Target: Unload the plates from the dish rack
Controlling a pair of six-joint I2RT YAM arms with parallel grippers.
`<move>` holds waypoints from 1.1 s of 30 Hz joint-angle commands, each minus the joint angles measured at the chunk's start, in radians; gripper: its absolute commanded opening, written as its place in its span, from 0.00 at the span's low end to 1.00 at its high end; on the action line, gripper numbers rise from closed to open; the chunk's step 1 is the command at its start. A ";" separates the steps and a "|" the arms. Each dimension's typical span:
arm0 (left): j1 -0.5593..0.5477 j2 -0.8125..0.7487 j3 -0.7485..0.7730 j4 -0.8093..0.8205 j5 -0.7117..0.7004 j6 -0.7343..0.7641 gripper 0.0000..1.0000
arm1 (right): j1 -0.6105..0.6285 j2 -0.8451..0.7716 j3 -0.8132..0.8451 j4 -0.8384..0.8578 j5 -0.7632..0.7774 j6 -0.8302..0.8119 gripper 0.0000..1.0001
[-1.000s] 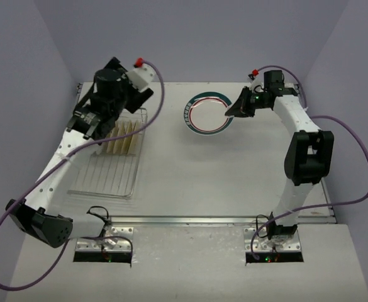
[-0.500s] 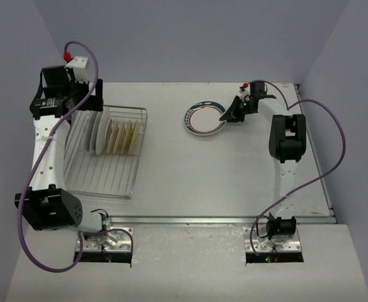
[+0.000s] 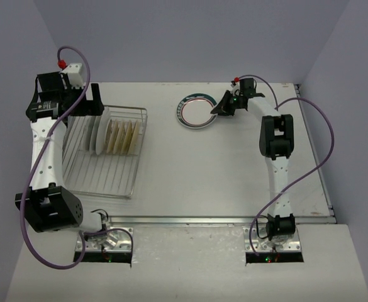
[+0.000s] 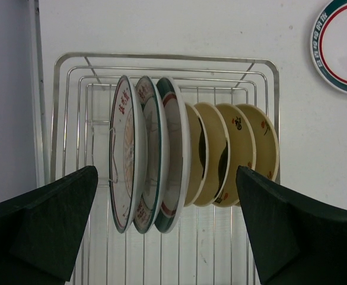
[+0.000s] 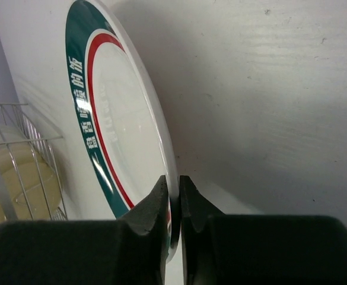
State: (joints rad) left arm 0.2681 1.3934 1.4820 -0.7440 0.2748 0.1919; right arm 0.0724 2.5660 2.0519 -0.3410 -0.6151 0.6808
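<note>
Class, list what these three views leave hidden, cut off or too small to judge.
Top view: the racked plates stand edge-on, too small to count.
Left wrist view: the bottom edge cuts off part of the dish rack; overlapping plates hide each other's faces.
Right wrist view: the right pincer covers the gripped rim of the teal-rimmed plate; whether it rests on the table is unclear.

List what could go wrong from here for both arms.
1. The right pincer pinches the teal-rimmed plate only by its thin edge, so it could slip or swing out.
2. Seven plates stand packed close in the dish rack, the three larger ones nearly touching. The open left pincer facing them could catch two at once or knock a neighbour over.
</note>
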 commanded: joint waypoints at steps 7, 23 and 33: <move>0.043 -0.037 -0.034 -0.030 0.097 0.018 0.74 | 0.001 0.000 0.042 0.031 0.067 -0.013 0.58; 0.095 0.014 -0.117 0.035 0.031 0.084 0.34 | 0.000 -0.297 -0.064 -0.066 0.102 -0.126 0.85; 0.103 0.135 -0.103 0.052 0.047 0.135 0.34 | 0.002 -0.449 -0.129 -0.126 0.045 -0.159 0.86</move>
State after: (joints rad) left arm 0.3553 1.5008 1.3651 -0.7380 0.3020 0.2943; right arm 0.0742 2.1855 1.9492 -0.4408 -0.5355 0.5491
